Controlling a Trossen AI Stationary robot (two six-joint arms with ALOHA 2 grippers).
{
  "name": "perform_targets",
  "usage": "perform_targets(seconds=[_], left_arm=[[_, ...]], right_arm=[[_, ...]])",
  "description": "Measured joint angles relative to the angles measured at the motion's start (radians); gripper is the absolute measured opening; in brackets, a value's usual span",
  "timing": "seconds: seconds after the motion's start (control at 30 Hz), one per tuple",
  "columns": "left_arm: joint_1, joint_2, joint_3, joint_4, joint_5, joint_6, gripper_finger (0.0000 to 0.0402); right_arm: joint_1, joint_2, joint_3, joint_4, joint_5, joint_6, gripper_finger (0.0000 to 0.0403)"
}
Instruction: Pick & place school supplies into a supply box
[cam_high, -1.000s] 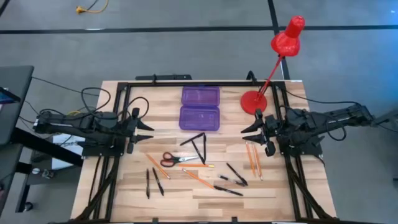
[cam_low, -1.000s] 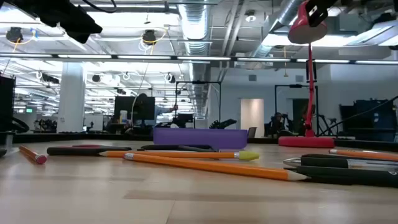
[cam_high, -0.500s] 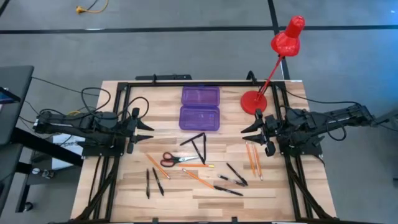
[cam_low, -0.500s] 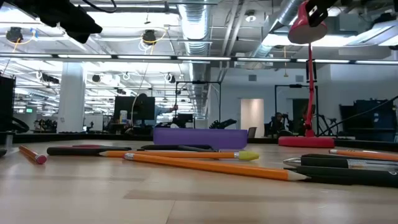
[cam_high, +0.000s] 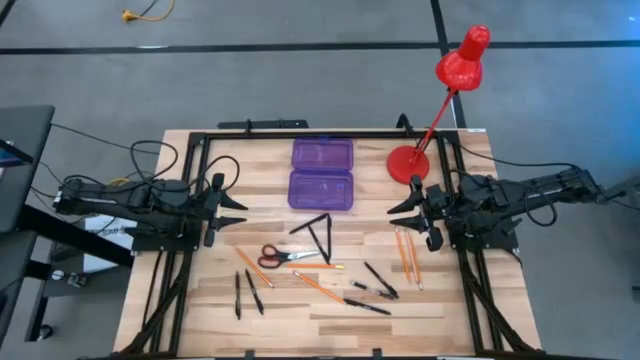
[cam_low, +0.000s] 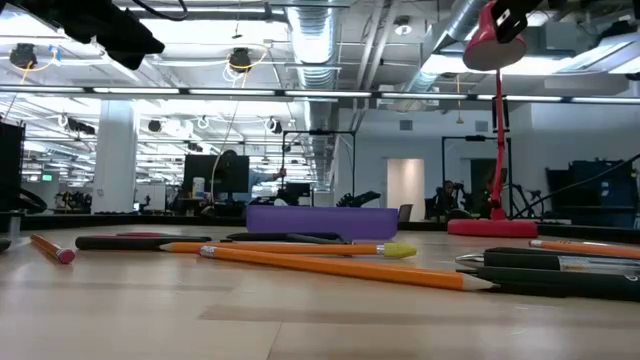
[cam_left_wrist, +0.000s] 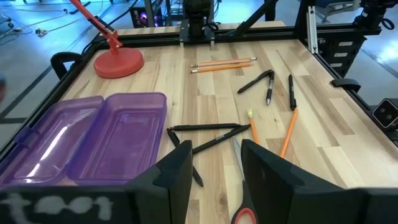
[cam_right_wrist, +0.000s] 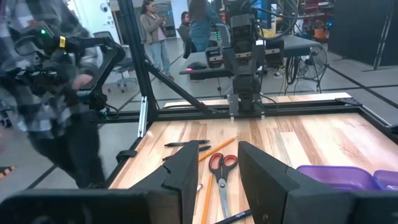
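The supply box (cam_high: 321, 175), translucent purple, lies open on the far middle of the table, lid and tray side by side. The school supplies lie flat on the wood nearer the front: red-handled scissors (cam_high: 272, 256), orange pencils (cam_high: 407, 255) and black pens (cam_high: 245, 293). My left gripper (cam_high: 235, 205) hovers open above the table's left side, with nothing between its fingers (cam_left_wrist: 180, 174). My right gripper (cam_high: 400, 207) hovers open above the right side, also with nothing between its fingers (cam_right_wrist: 261, 168).
A red desk lamp stands with its base (cam_high: 408, 163) at the far right, right of the box, its head (cam_high: 462, 62) reaching beyond the table. A black frame (cam_high: 300, 134) runs along the table's edges. A person (cam_right_wrist: 56, 93) stands beyond the table's left side.
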Motion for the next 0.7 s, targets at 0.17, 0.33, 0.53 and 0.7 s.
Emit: perform_targets(seconds=[0.17,0.33,0.53,0.7], left_arm=[[0.0,0.0,0.0,0.0,0.0,0.004,0.0128],[0.0,0.0,-0.001,0.044,-0.081,0.274,0.0128],[0.0,0.0,-0.001,0.029,-0.142,0.593,0.0128],[0.0,0.0,-0.001,0.024,-0.157,0.716,0.0128]], right_arm=[[0.0,0.0,0.0,0.0,0.0,0.0,0.0109],[0.0,0.0,0.0,0.0,0.0,0.0,0.0109],[0.0,0.0,0.0,0.0,0.0,0.0,0.0109],[0.0,0.0,0.0,0.0,0.0,0.0,0.0109]])
